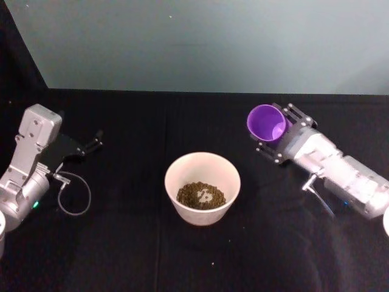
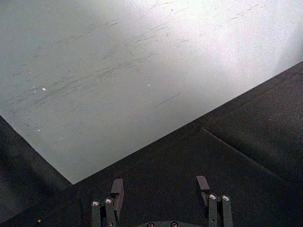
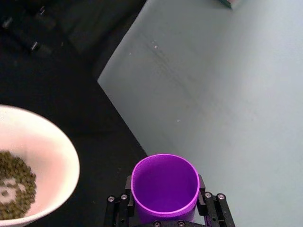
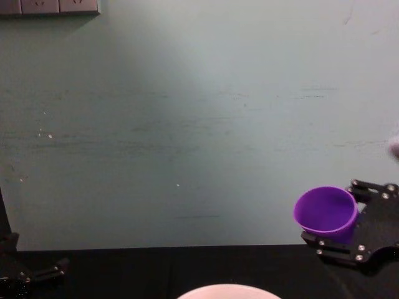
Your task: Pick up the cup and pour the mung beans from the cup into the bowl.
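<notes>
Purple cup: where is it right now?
The purple cup is held tipped in the right gripper, raised to the right of the bowl of mung beans.

A bright purple cup (image 1: 266, 121) is seen, purple inside and out. A bowl (image 1: 202, 173) is seen with a pale pink-white rim and wall. Dark green-brown mung beans (image 1: 201, 194) are seen in it, with a small white spot among them. The table (image 1: 134, 255) is covered in plain black. The wall (image 1: 200, 42) is coloured pale blue-green. The right gripper (image 1: 276, 141) is coloured black, on a silver arm. The left gripper (image 2: 161, 187) is coloured dark grey with silver screws.
</notes>
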Robot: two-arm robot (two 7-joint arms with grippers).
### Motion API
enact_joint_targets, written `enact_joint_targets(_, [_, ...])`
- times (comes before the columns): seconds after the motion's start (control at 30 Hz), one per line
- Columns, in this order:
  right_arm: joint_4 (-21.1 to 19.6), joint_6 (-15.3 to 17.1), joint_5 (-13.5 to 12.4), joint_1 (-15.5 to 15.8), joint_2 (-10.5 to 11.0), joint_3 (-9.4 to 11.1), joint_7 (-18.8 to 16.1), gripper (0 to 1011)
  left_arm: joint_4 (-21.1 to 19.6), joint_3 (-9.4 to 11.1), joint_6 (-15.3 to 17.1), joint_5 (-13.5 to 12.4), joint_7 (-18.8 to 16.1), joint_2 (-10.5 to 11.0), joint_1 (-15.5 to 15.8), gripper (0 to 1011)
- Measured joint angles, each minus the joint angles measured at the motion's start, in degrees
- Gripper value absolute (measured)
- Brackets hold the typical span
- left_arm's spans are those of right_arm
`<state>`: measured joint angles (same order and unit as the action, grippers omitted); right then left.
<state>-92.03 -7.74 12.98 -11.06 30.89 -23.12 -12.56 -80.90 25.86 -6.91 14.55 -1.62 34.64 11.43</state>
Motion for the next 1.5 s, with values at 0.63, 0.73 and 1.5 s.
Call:
enact_joint_targets(0.63, [11.17,-0.20,-29.84,-0.24,-4.76,6.69,-18.29,726,0.00,0.00,0.00,0.00,0.00,0.00,0.00,1000])
enact_joint_targets(0.73, [14.26,2.97,-34.36,-1.25,-4.94,6.75,-20.37,726,0.00,0.00,0.00,0.00,0.00,0.00,0.00,1000])
enact_joint_targets(1.5, [19.93,4.34,-38.98,-4.14,-4.57,2.91,-23.18,726,0.00,0.00,0.00,0.00,0.00,0.00,0.00,1000])
